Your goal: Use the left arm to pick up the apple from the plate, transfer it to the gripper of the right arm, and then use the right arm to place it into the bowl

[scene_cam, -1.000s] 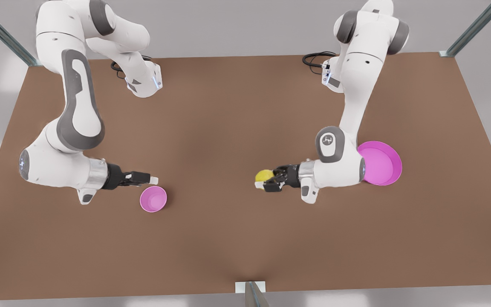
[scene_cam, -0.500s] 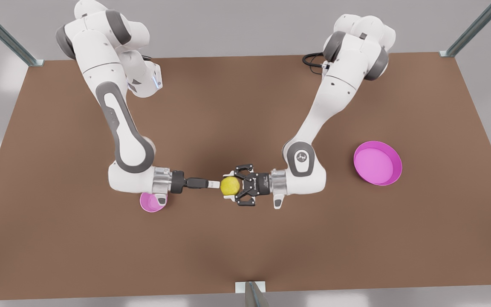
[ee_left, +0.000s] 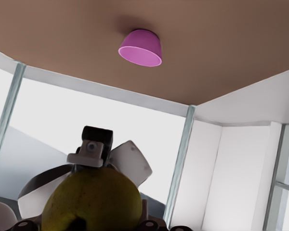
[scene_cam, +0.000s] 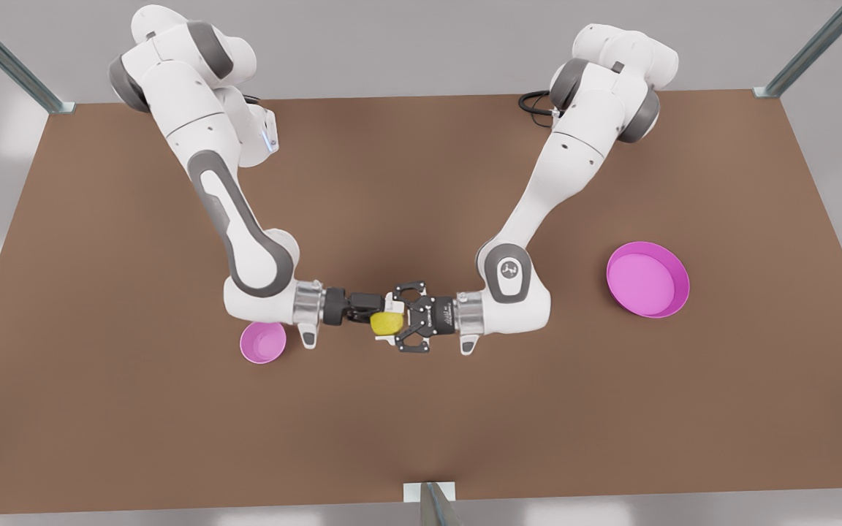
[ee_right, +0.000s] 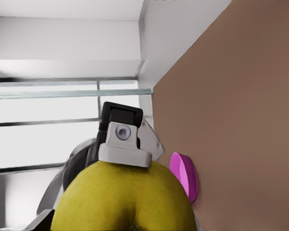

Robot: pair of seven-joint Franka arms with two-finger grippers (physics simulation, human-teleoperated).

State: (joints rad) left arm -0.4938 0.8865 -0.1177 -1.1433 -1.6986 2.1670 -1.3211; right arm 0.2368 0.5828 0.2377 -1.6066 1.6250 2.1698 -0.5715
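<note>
the task stood at its middle step, the handover. the apple [scene_cam: 385, 324] was off the plate [scene_cam: 647, 280], which lay bare well away at the front view's right, so the pickup looked done. the fruit hung above the table [scene_cam: 421, 424] near its centre, in the left gripper [scene_cam: 389, 320], which reached in from the front view's right and was closed on it; in the right wrist view one of its fingers [ee_right: 124, 139] pressed against the apple's skin. the right gripper [scene_cam: 365, 307] had its nose right up against the apple from the other side, but whether it had taken hold could not be told. the bowl [scene_cam: 262, 342] sat with nothing in it just beside the right arm's wrist, at the front view's left. by my reading, what was left was for the right gripper to take a sure hold, the left to let go and back off, then a short carry to the bowl and the drop.
</note>
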